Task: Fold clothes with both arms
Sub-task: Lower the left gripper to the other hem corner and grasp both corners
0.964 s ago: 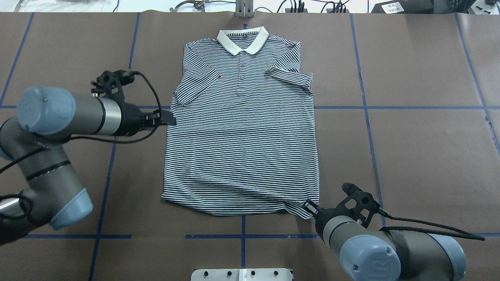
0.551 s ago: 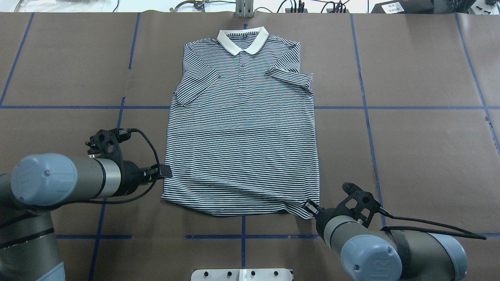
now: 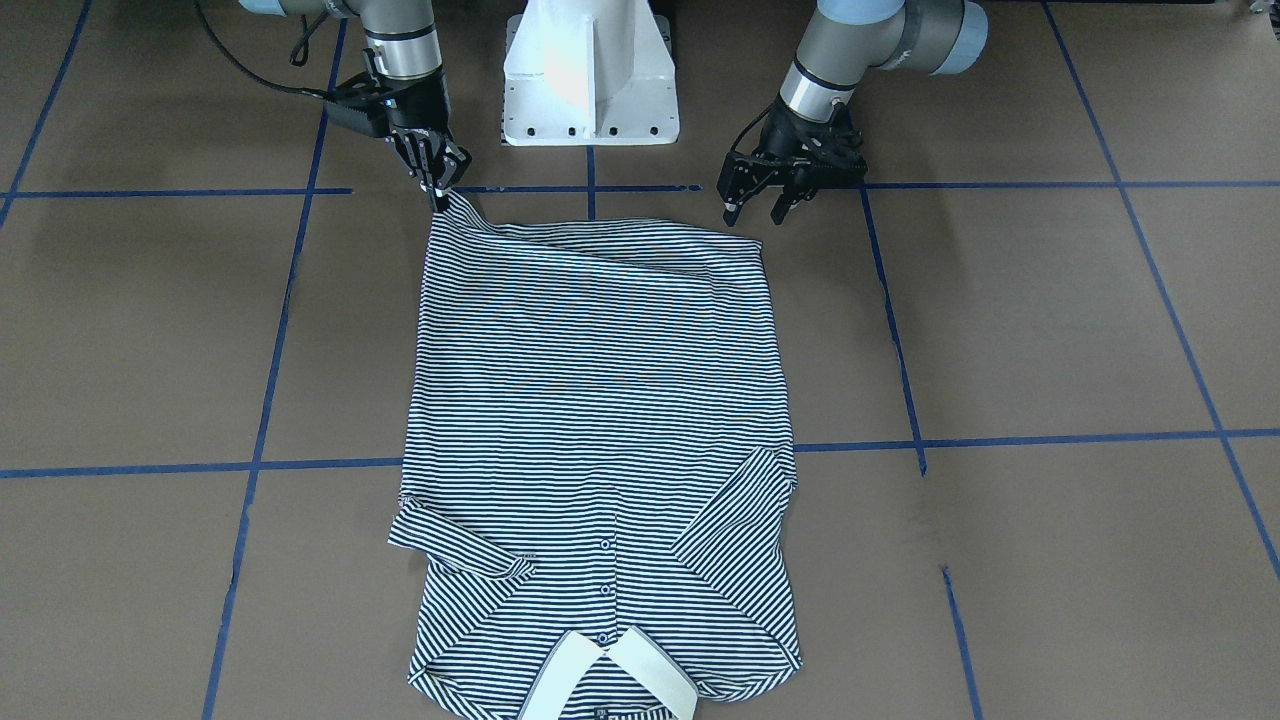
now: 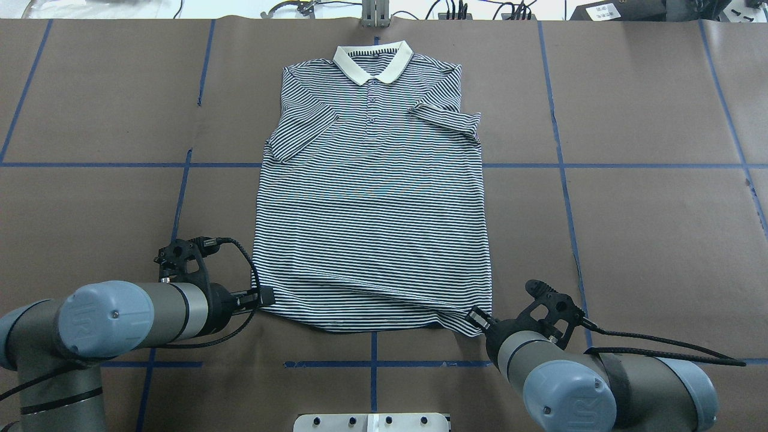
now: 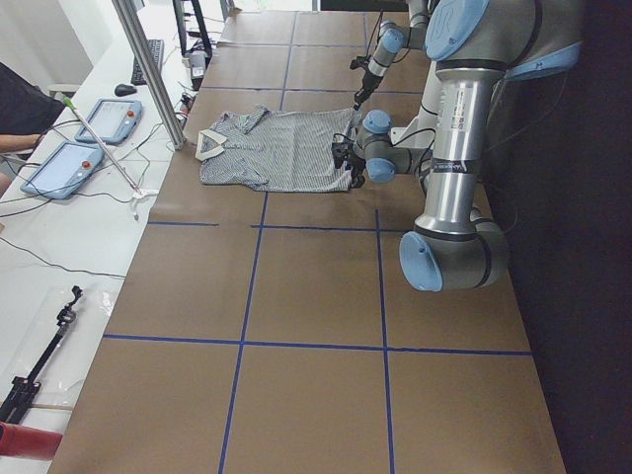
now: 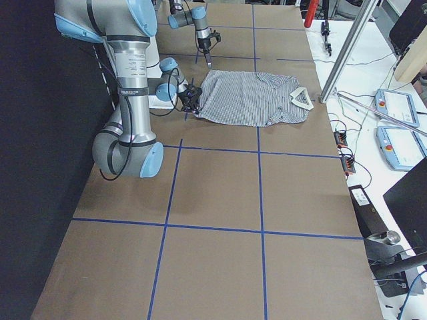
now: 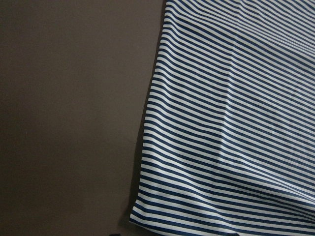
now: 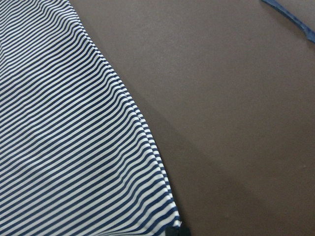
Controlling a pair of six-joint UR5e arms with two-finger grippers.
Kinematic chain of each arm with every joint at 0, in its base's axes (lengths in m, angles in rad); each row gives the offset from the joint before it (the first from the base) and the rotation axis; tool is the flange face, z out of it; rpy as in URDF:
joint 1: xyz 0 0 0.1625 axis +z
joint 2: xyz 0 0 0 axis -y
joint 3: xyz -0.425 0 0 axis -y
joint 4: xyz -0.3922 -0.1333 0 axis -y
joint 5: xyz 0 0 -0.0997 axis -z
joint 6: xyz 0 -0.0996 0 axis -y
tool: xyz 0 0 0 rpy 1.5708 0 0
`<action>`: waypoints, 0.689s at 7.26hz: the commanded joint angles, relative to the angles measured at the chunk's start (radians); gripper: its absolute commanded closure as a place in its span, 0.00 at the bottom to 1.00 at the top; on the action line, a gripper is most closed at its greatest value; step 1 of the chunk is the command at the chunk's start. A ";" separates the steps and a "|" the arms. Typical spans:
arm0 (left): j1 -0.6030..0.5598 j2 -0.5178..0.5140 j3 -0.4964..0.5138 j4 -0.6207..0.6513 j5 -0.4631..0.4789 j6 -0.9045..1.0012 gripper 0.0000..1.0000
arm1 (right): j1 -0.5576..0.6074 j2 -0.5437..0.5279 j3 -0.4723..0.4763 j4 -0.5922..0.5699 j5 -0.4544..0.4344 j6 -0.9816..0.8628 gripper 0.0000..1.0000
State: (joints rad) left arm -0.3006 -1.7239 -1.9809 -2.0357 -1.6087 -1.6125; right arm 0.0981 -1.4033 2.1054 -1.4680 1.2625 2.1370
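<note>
**Worktop**: brown covering with a blue tape grid. It carries the single item below.

**Polo shirt**: thin navy-and-white stripes. It lies face up and spread at mid-worktop, with the hem nearest my base and both sleeves turned in over the chest. I judge it light, soft and limp. It will sag between two holds and drag on the covering, and a single layer could slip free. The best holds are the two hem corners — front and back layers pinched together, then raised evenly.

**Left tool**: fingers spread and holding nothing. It sits just beside the hem corner on my left and, as far as I can tell, is not touching the cloth.

**Right tool**: closed on the hem corner on my right, which stands in a small peak off the worktop.

**Collar**: plain cream, at the shirt's far end from me — stiffer than the body, I judge, and no place to grip.
</note>
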 commanded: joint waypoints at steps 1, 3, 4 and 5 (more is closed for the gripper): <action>0.004 -0.032 0.051 0.000 0.003 0.002 0.22 | 0.000 0.000 -0.001 0.000 0.000 0.000 1.00; 0.008 -0.034 0.060 0.000 0.007 0.002 0.27 | 0.000 0.000 -0.002 0.000 0.000 0.000 1.00; 0.008 -0.036 0.062 0.000 0.007 0.002 0.31 | 0.000 0.000 -0.002 0.000 0.000 0.000 1.00; 0.008 -0.036 0.068 0.000 0.007 0.003 0.35 | 0.000 0.000 -0.002 0.000 0.000 0.000 1.00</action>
State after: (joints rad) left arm -0.2932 -1.7585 -1.9195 -2.0356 -1.6021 -1.6103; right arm 0.0982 -1.4035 2.1034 -1.4680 1.2625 2.1368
